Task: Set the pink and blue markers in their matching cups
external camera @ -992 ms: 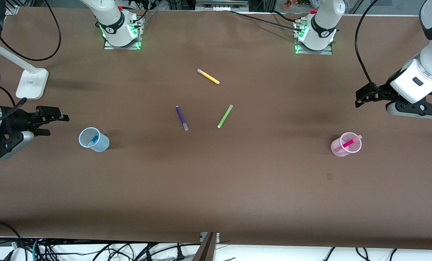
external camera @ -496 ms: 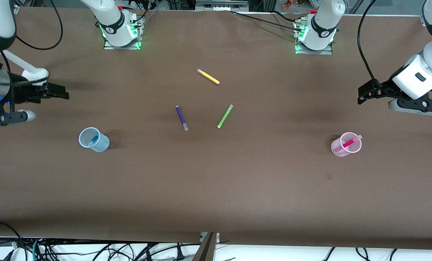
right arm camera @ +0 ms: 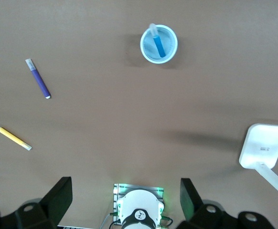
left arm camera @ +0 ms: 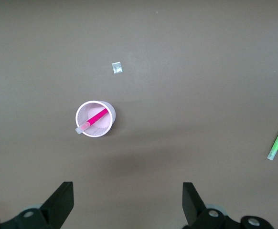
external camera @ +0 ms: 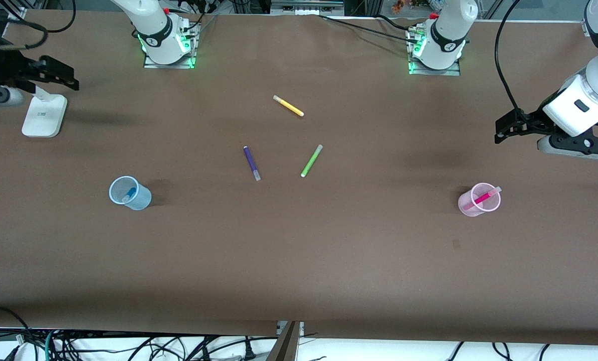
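- The left gripper is up in the air at the left arm's end of the table, jaws spread wide and holding nothing; its wrist view shows both fingers well apart with bare table between them
- The right gripper is up at the right arm's end, over the white lamp base, jaws likewise wide open and empty, as the gap between its fingers in its wrist view shows
- Taking the purple marker at mid-table as the landmark: the pink cup stands well off toward the left arm's end and a little nearer the front camera, with the pink marker in it, leaning, its pale tip poking over the rim
- The blue cup stands well off toward the right arm's end, also a little nearer the front camera, with the blue marker propped aslant inside
- The relation that matters: each marker already sits in the cup of its own colour, its long axis tipped against the cup wall, and each cup lies apart from the jaws of the arm on its side, not under them
- By my reading the task looks finished, so no grasp is called for
- The green marker lies just beside the purple one, and the yellow marker farther from the front camera; neither belongs to the job
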`<action>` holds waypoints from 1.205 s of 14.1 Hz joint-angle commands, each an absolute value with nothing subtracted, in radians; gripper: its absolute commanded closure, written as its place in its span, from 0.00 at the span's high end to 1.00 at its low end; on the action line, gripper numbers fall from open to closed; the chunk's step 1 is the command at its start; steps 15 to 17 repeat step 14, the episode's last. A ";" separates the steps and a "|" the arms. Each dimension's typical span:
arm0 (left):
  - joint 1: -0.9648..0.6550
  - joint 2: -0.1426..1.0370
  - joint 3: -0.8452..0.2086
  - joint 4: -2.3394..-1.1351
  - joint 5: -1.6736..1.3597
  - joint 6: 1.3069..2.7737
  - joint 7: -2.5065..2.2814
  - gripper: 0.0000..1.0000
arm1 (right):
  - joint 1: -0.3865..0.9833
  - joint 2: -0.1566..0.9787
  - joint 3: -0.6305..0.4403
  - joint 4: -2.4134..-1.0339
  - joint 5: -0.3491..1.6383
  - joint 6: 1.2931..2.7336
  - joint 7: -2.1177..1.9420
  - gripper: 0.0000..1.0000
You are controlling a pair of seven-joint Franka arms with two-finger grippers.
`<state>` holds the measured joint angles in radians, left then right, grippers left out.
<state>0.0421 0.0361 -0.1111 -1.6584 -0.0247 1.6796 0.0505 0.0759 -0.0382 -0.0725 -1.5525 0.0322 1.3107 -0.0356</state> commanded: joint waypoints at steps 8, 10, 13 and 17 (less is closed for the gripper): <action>0.078 0.018 -0.124 -1.663 -0.043 1.675 0.098 1.00 | 0.084 0.006 -0.080 -1.499 -0.044 1.284 -0.026 1.00; 0.081 0.018 -0.126 -1.663 -0.043 1.675 0.098 1.00 | 0.083 0.015 -0.081 -1.499 -0.048 1.285 -0.037 1.00; 0.081 0.018 -0.126 -1.663 -0.043 1.674 0.098 1.00 | 0.081 0.015 -0.081 -1.497 -0.046 1.285 -0.037 1.00; 0.081 0.018 -0.126 -1.663 -0.043 1.674 0.098 1.00 | 0.081 0.015 -0.081 -1.497 -0.046 1.285 -0.037 1.00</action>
